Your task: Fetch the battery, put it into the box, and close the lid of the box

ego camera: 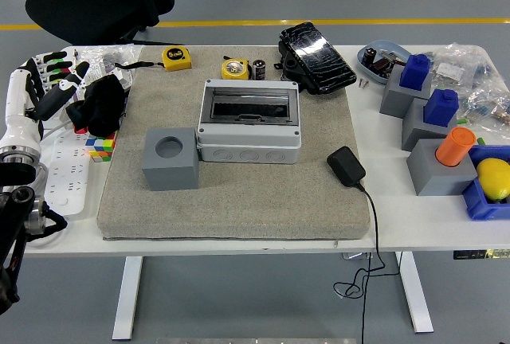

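Head view. Our left hand (36,93) is raised at the left edge of the surface (414,228), fingers spread apart and grasping nothing; our right hand does not appear. The battery (259,69), a small dark cylinder standing upright so that its long axis is vertical, sits at the far edge of the grey mat (239,201), just beside a yellow tape measure (235,67) and just behind the box (249,121). From the left hand the battery lies well to the right and slightly farther away, with a black cloth bundle (100,105) and the mat's far-left corner between them. The left hand is the only one visible, so we judge it the likelier to make the reach. The box rests on the mat with its lid already down over the opening, as far as we can tell, so we judge that it must be raised before the battery can go in. A grey block with a round hole (170,158) stands just left of the box.
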You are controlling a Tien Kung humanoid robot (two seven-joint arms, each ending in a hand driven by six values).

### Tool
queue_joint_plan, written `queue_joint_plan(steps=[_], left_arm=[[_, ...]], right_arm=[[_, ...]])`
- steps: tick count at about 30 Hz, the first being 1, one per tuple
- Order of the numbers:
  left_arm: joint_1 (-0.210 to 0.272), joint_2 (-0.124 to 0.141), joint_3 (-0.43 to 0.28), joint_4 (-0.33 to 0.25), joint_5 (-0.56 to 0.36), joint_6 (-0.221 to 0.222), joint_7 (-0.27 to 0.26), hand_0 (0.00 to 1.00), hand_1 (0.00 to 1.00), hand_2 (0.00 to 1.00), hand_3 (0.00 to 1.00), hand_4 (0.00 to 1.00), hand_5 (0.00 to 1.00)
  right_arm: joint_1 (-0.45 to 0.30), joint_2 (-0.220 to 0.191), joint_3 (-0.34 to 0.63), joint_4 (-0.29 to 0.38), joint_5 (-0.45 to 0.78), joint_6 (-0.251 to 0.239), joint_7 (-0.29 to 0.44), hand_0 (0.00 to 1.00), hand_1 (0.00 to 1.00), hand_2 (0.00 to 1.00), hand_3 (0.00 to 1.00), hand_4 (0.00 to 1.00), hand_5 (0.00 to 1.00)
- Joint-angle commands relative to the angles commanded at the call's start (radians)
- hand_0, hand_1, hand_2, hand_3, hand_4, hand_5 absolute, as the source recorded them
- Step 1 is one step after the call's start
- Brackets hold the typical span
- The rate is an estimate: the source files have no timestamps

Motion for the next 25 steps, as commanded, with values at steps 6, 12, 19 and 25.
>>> queue_joint_plan(steps=[6,12,19,25], left_arm=[[-0.008,0.005,0.014,0.004,-0.002,0.000,0.000,0.557,0.625,0.646,0.676,0.973,0.469],[-0.008,0.010,0.015,0.006,-0.003,0.000,-0.002,0.558,0.623,0.645,0.674,0.973,0.469],[-0.008,0.009,0.006,0.008,-0.002,0.000,-0.004,0.556,0.623,0.644,0.675,0.972,0.468],[-0.022,0.001,0.000,0.006,-0.001,-0.001,-0.003,0.556,0.623,0.644,0.675,0.972,0.468]], right_arm=[[0.004,0.000,-0.008,0.001,0.001,0.002,0.000,0.579,0.631,0.661,0.554,0.947,0.497],[0.001,-0.003,-0.009,0.000,-0.001,0.002,-0.002,0.580,0.632,0.660,0.554,0.948,0.497],[0.000,0.001,0.003,-0.002,0.000,0.002,-0.001,0.580,0.632,0.659,0.555,0.948,0.498],[0.007,0.002,0.008,-0.001,0.003,0.003,0.002,0.580,0.632,0.659,0.555,0.948,0.498]])
